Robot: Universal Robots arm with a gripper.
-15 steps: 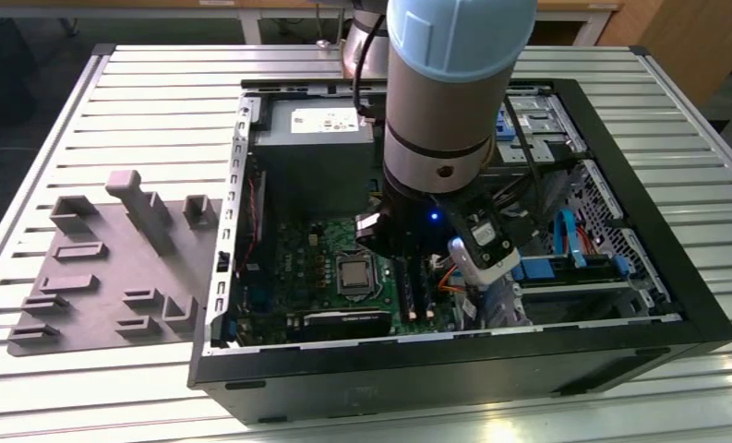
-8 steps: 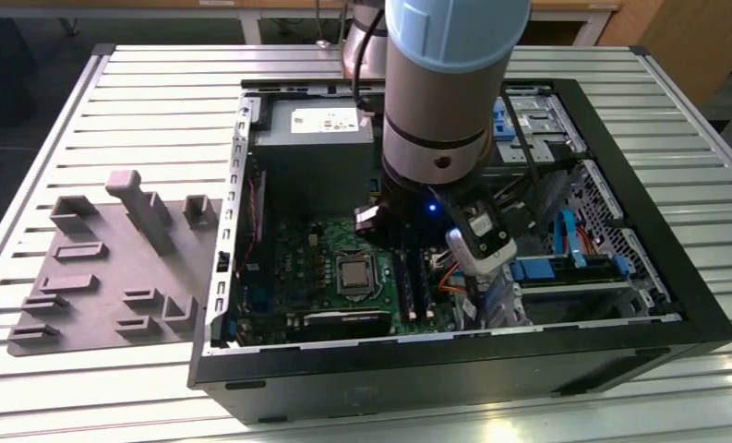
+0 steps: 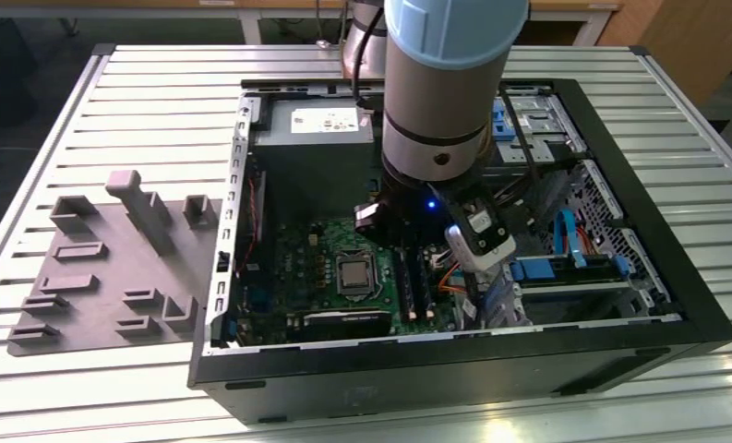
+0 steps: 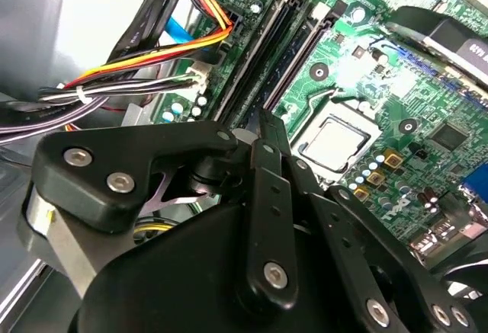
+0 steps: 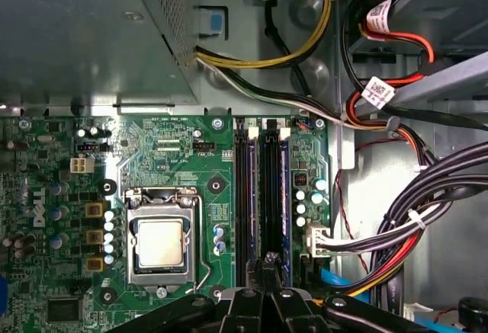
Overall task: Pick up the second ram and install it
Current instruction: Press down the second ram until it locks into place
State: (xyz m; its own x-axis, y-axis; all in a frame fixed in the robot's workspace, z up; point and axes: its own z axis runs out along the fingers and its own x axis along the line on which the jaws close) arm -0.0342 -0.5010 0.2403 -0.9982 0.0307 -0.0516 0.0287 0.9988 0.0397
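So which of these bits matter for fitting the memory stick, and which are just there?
In the job: gripper, hovering over the long black memory slots on the green motherboard.
Just there: grey power-supply box, processor, cable bundles, grey parts tray on the table.

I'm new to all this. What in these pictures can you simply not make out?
1. Whether the second ram is in the gripper: in both wrist views its own black linkage covers what lies under it.
2. The near ends of the memory slots: first wrist view, covered by the gripper.
3. Part of the motherboard: exterior view, hidden by the arm.
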